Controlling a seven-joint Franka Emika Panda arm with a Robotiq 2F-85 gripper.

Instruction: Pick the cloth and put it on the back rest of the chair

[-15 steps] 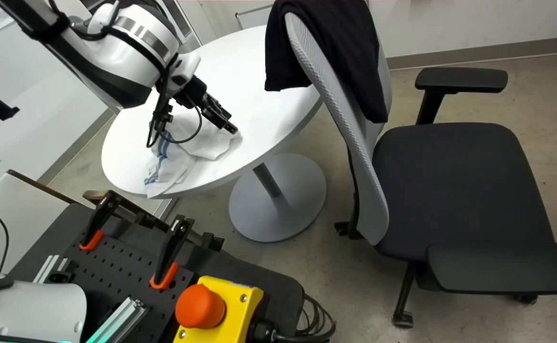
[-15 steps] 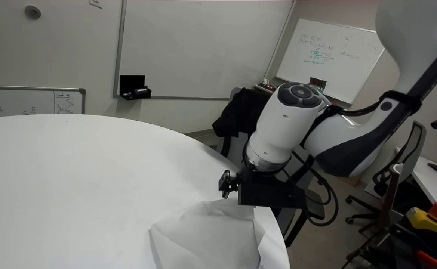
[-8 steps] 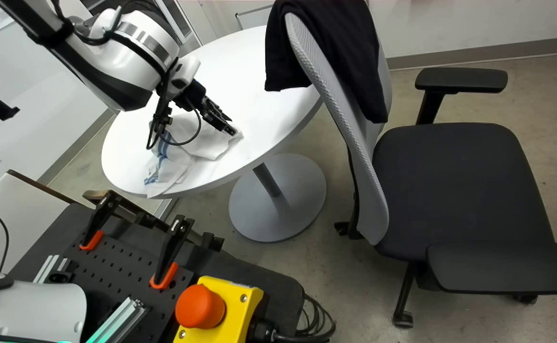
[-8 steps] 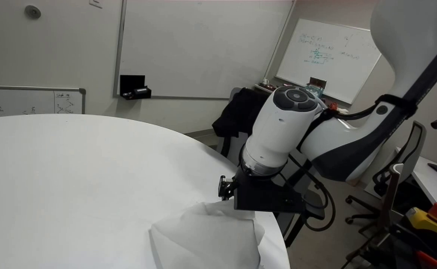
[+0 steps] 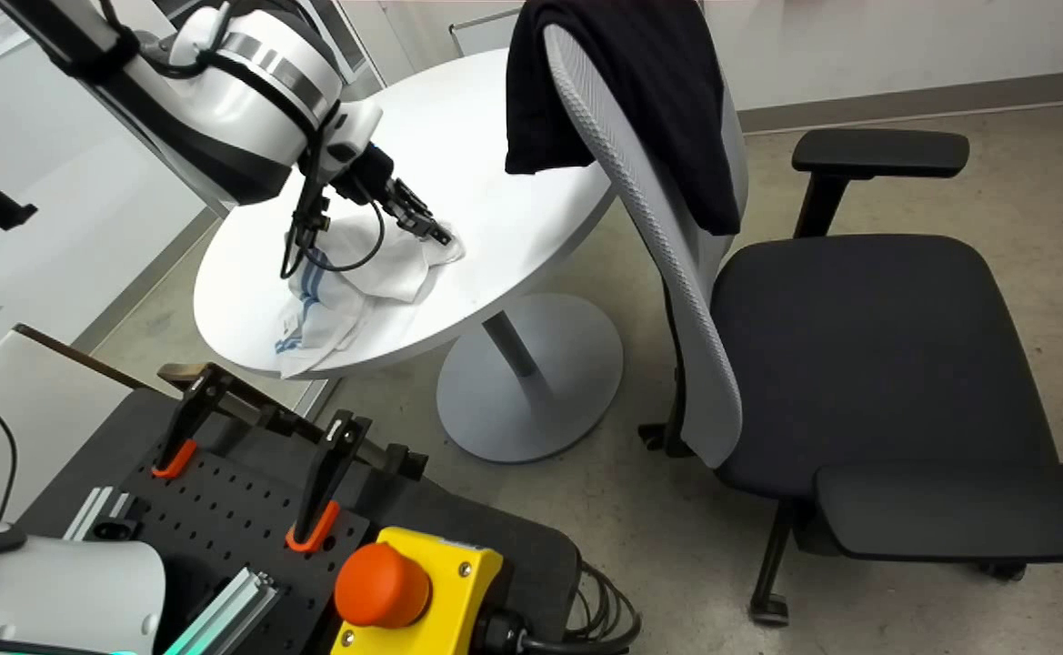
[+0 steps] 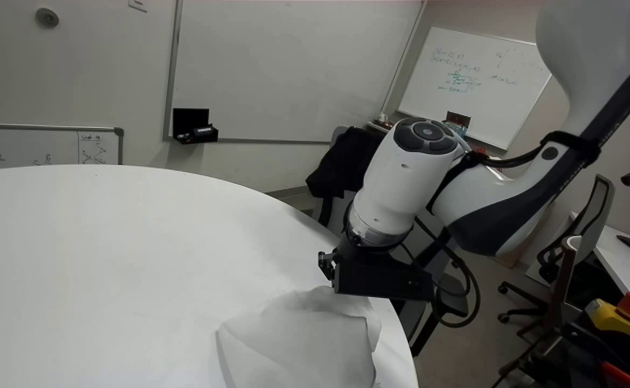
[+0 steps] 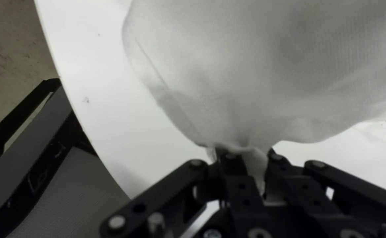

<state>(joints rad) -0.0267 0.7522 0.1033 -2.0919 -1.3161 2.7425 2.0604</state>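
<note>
Although the blue-striped white cloth [image 5: 402,276] lies on the round white table [image 5: 504,146], the black gripper [image 7: 254,160] pinches one end; grasping appears in hand, lifting due next.

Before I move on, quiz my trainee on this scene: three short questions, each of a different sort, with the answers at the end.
1. True or false: the gripper is shut on part of the white cloth.
2. What colour is the fabric draped over the back rest of the chair?
3. Most of the white cloth lies on: A, the floor; B, the table; C, the chair.

Key: 1, true; 2, black; 3, B.
</note>
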